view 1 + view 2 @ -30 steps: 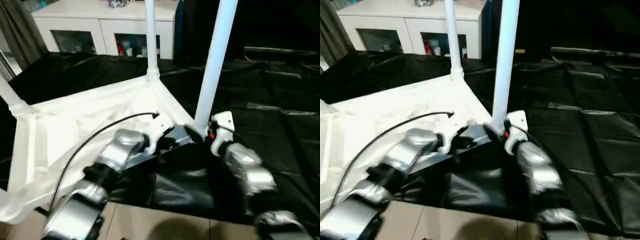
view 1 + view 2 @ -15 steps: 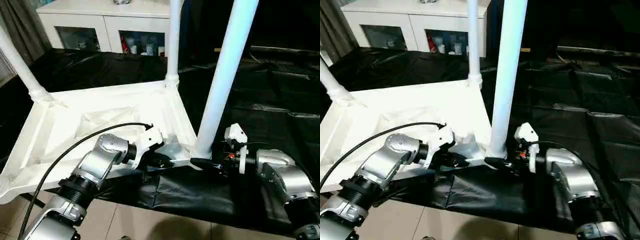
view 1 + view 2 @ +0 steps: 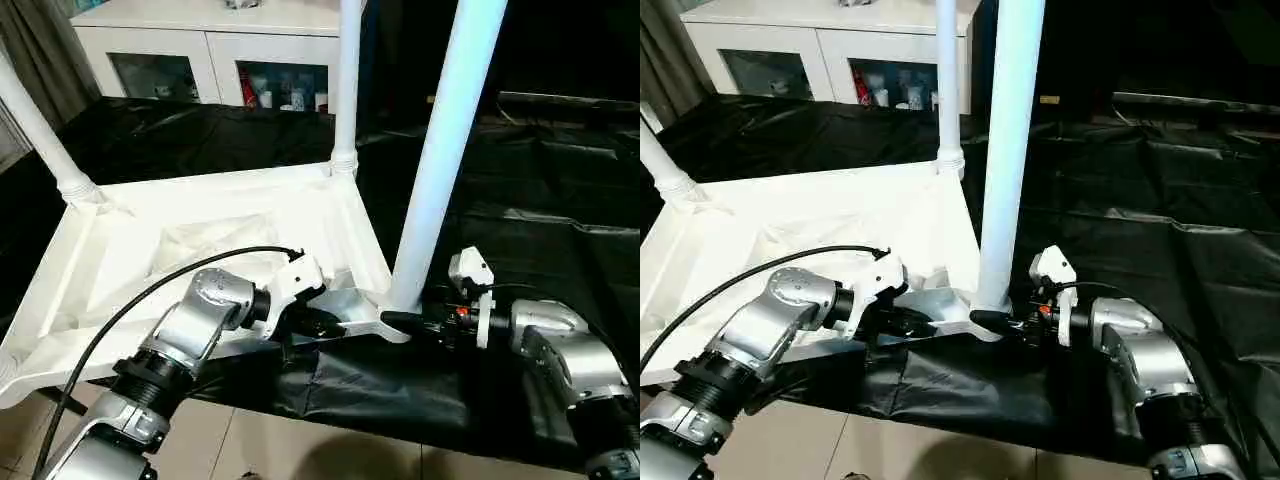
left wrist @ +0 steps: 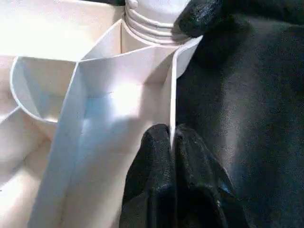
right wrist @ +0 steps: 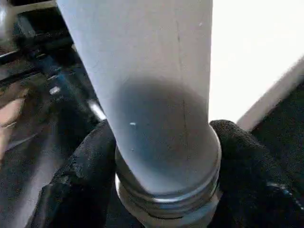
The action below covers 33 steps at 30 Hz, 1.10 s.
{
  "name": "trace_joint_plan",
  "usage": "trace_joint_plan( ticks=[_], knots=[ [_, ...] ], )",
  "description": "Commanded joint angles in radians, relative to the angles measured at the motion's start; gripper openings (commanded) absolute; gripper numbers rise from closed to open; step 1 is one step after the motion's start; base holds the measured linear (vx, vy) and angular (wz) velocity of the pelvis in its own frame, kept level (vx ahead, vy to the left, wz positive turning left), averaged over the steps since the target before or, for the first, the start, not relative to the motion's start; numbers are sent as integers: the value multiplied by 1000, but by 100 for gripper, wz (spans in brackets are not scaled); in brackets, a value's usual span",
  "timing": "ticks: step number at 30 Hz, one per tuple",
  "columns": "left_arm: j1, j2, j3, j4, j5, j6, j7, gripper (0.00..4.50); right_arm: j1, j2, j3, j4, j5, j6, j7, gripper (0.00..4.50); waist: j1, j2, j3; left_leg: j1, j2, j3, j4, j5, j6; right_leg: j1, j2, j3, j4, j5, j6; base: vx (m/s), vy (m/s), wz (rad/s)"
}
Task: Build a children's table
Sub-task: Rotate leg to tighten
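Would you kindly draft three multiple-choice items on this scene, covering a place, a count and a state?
1. Where is the right pincer? A) at the near leg's base B) on the cabinet C) in the air
2. How many legs stand upright? A) one B) three C) five
3. The left pincer is: A) wide open B) shut on the tabletop rim C) holding a loose leg
Key: A, it clasps that leg's base; B, near leg, far leg, left leg; B, it pinches the thin wall.
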Motion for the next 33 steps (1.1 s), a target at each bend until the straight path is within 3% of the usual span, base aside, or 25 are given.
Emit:
trace_joint_plan(
  ticks=[1, 2, 4, 5, 9, 13, 14, 15, 17, 20, 23, 27, 30, 33],
  knots=[
    [-46, -59, 21, 30, -5, -18, 71, 0, -2, 56, 35, 62, -73, -23, -131, 273, -4, -16, -60, 16, 40, -24, -68, -211, 55, 44, -68, 43, -91, -280, -205, 0, 0, 0],
    [-51, -65, 23, 39, -3, -19, 83, 0, -5, 63, 33, 71, -80, -27, -152, 273, -7, -19, -59, 15, 37, -26, -69, -220, 47, 48, -68, 42, -92, -308, -197, 0, 0, 0],
    [-86, -103, 40, 100, 9, -31, 157, 0, -24, 110, 16, 124, -109, -41, -280, 272, -14, -19, -57, 19, 36, -24, -68, -244, 42, 38, -68, 43, -101, -359, -182, 0, 0, 0],
    [-125, -144, 57, 169, 20, -46, 241, 0, -45, 165, -8, 170, -121, -42, -403, 272, -17, -20, -55, 18, 34, -25, -70, -247, 37, 40, -67, 41, -102, -375, -177, 0, 0, 0],
    [-175, -192, 75, 255, 31, -69, 333, 0, -80, 235, -32, 224, -133, -38, -550, 272, -20, -17, -53, 26, 35, -28, -73, -285, 28, 33, -68, 41, -112, -441, -151, 0, 0, 0],
    [-222, -243, 90, 336, 39, -101, 389, 0, -128, 316, -17, 282, -164, -67, -651, 272, -21, -16, -59, 19, 32, -29, -73, -265, 29, 40, -69, 42, -107, -377, -160, 0, 0, 0],
    [-234, -248, 86, 358, 43, -118, 382, 0, -141, 338, -10, 280, -153, -83, -617, 328, -20, -12, -59, 19, 33, -28, -73, -266, 37, 39, -70, 43, -107, -358, -166, 0, 0, 0],
    [-234, -248, 86, 357, 43, -119, 380, 0, -141, 338, -10, 278, -151, -83, -610, 342, -20, -13, -59, 18, 33, -29, -73, -262, 39, 42, -70, 43, -104, -345, -170, 0, 0, 0],
    [-225, -230, 76, 343, 44, -127, 340, 0, -139, 316, 9, 253, -142, -83, -537, 342, -18, -14, -61, 15, 35, -27, -72, -242, 56, 46, -70, 44, -98, -296, -187, 0, 0, 0],
    [-208, -206, 65, 312, 42, -127, 294, 0, -127, 278, 31, 223, -148, -90, -473, 387, -14, -14, -63, 12, 35, -26, -69, -217, 72, 51, -71, 43, -94, -268, -195, 0, 0, 0],
    [-172, -165, 47, 249, 29, -118, 198, 0, -105, 204, 34, 172, -113, -83, -340, 387, -12, -13, -65, 9, 38, -27, -68, -199, 87, 55, -72, 42, -90, -236, -203, 0, 0, 0],
    [-113, -117, 24, 162, -4, -110, 78, 0, -75, 101, 21, 123, -87, -88, -182, 387, -11, -13, -68, 8, 42, -25, -64, -166, 111, 57, -70, 42, -79, -147, -241, 0, 0, 0],
    [-76, -82, -2, 93, -28, -85, -10, 0, -53, 45, 4, 74, -44, -65, -86, 387, -7, -13, -65, 9, 45, -23, -64, -172, 124, 56, -68, 43, -77, -142, -253, 0, 0, 0],
    [-41, -39, -26, 24, -43, -41, -91, 0, -27, -32, -3, 16, 10, -20, 42, 387, 4, -10, -63, 14, 50, -20, -65, -185, 117, 51, -67, 43, -80, -180, -253, 0, 0, 0]
  ],
)
